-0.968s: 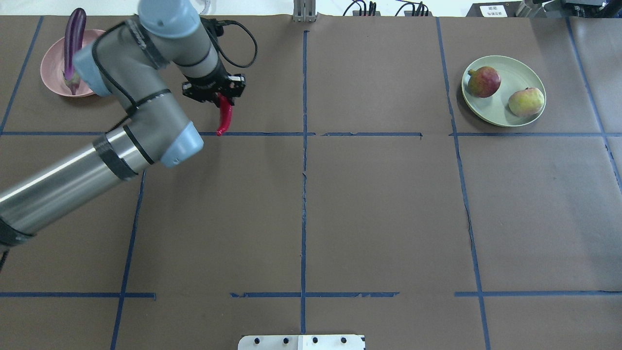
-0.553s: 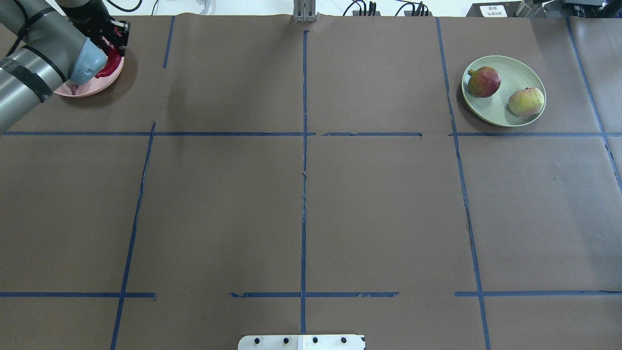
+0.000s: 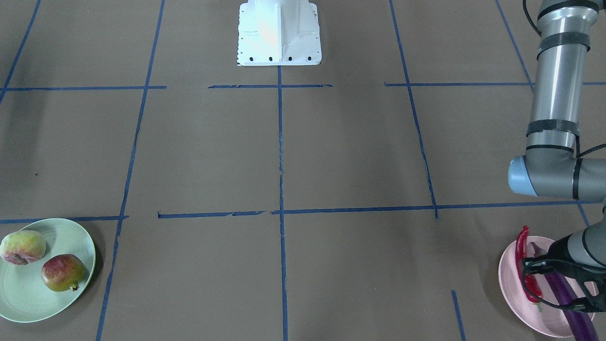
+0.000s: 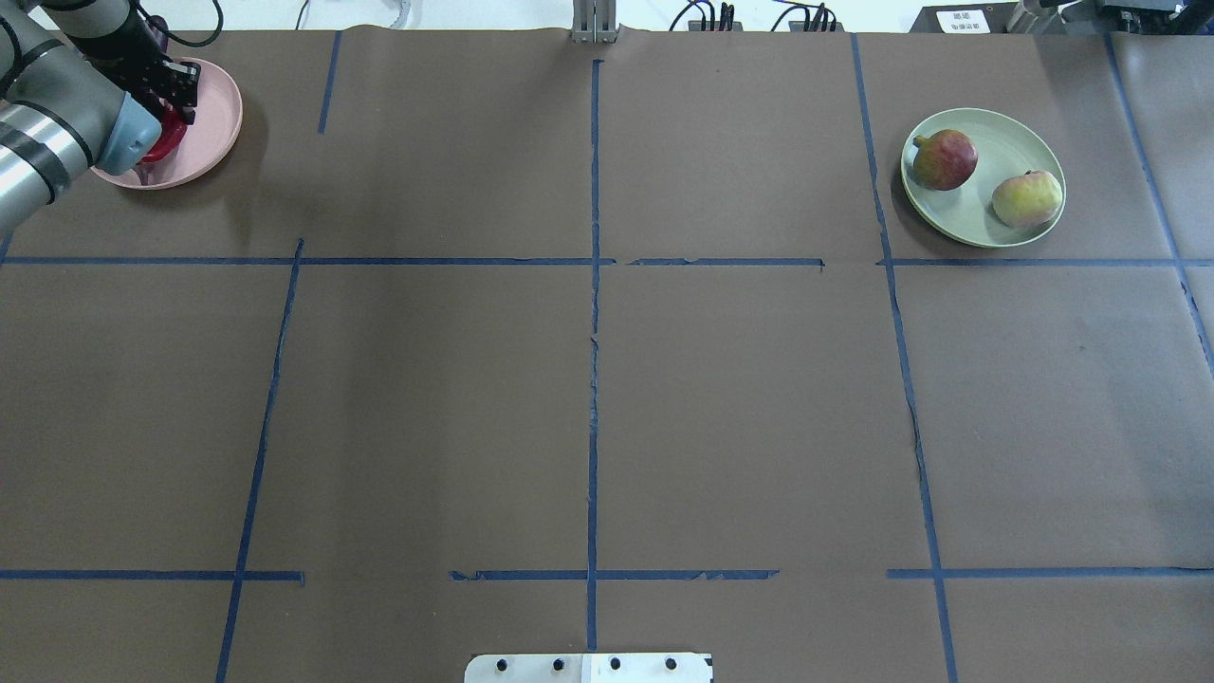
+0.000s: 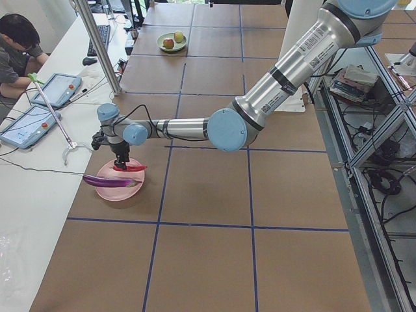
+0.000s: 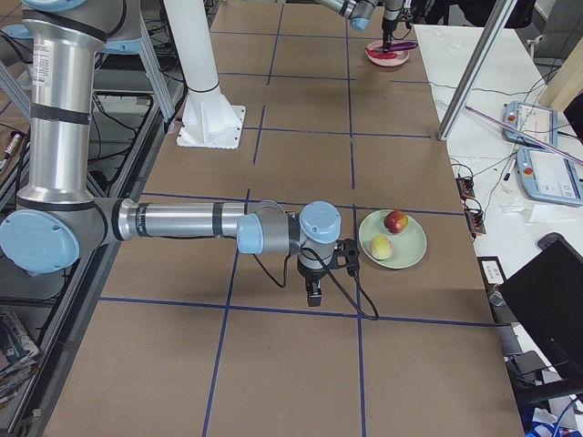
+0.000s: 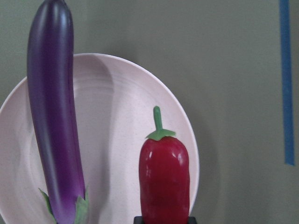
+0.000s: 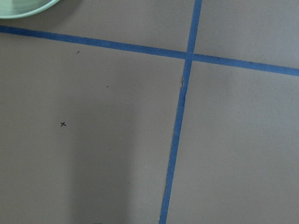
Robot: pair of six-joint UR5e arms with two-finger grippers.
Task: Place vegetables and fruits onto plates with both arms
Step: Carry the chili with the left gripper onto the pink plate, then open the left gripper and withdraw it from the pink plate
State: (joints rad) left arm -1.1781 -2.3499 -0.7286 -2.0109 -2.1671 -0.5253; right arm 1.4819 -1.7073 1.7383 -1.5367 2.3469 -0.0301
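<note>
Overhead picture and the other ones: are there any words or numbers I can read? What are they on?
"x": tiny black mark on the brown table cover.
White label beyond the table's far edge: blurred, unreadable.
Print along the left arm: too small to read.

The silver-grey tubular left arm (image 3: 558, 71) and right arm (image 6: 173, 221) carry light blue joint caps (image 3: 521, 176), black bands (image 3: 563, 41) and black cables (image 3: 591, 150). The white base block (image 3: 278, 33) has dark screws (image 3: 270, 59) at 6 o'clock.
</note>
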